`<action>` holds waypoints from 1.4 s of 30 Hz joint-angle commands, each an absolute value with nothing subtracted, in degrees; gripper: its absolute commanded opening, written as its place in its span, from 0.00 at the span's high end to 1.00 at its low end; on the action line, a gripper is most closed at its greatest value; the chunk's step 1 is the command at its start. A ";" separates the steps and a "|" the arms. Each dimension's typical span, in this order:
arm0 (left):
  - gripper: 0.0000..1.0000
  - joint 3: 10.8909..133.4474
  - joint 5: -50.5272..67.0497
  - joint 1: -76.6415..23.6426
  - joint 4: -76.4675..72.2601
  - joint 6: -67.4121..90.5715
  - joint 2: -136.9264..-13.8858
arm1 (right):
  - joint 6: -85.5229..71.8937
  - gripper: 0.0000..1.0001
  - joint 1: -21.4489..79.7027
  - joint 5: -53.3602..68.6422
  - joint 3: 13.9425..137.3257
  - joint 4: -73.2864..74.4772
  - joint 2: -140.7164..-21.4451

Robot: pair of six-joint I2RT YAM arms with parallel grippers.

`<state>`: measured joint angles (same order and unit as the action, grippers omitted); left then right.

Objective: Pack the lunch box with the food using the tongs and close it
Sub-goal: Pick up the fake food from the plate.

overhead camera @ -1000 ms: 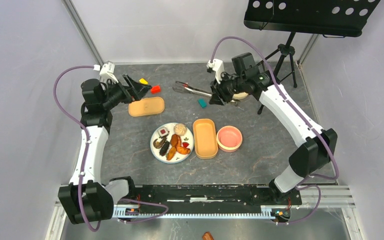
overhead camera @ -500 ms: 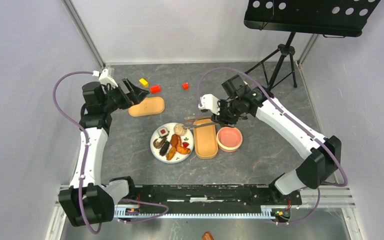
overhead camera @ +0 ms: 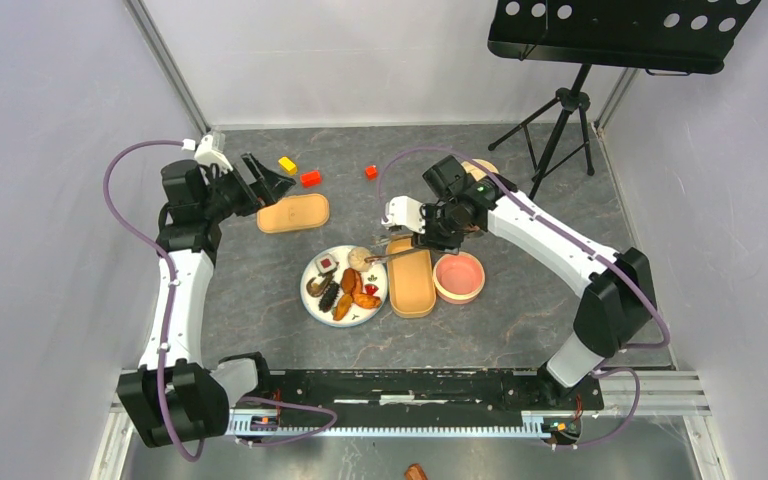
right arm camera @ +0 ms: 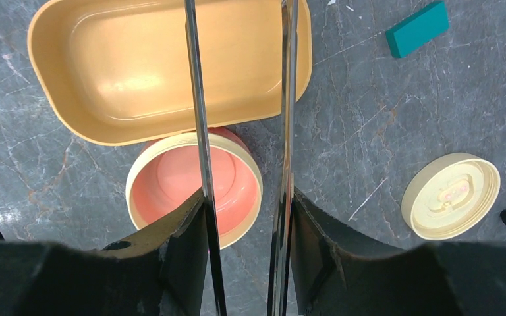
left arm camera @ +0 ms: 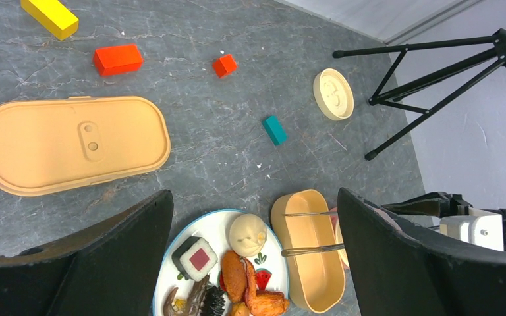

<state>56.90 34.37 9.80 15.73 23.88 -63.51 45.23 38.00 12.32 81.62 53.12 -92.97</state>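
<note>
The dark-grey tabletop (left arm camera: 204, 151) is veined with pale lines. The peach-tan oblong plastic lunch box (right arm camera: 125, 72) matches its flat oval lid (left arm camera: 72, 145); the round plastic bowl (right arm camera: 171, 174) is pink with a cream rim. The slim metal tongs (right arm camera: 199, 99) are shiny dark grey. The white round plate (left arm camera: 204, 227), teal-edged, carries orange-brown fried chunks (left arm camera: 263, 304) and a pale rice ball (left arm camera: 247, 234).

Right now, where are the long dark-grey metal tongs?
The long dark-grey metal tongs are mid-table in the top view, gripped by the right hand across the far end of the open tan oval lunch box, tips toward the white round plate.
</note>
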 commanded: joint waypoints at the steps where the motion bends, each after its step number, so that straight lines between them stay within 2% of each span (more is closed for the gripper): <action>1: 0.00 59.56 35.44 10.06 13.72 23.75 -64.29 | 46.14 0.50 38.51 11.32 83.35 50.17 -94.61; 27: 0.00 59.02 36.60 10.72 12.08 24.92 -65.81 | 48.08 0.49 40.52 13.82 88.85 50.10 -101.33; 35: 0.00 58.54 36.83 10.90 11.96 25.04 -65.98 | 48.08 0.53 40.63 13.23 88.65 50.62 -101.36; 37: 0.00 58.54 37.08 10.90 11.66 25.21 -66.02 | 48.08 0.50 40.67 12.63 88.50 50.39 -101.34; 38: 0.00 58.54 37.25 10.89 11.53 25.30 -66.07 | 48.10 0.50 40.69 12.44 88.49 50.23 -101.36; 42: 0.00 58.69 37.57 10.91 11.09 25.49 -66.30 | 47.99 0.62 41.02 12.39 88.80 50.26 -101.36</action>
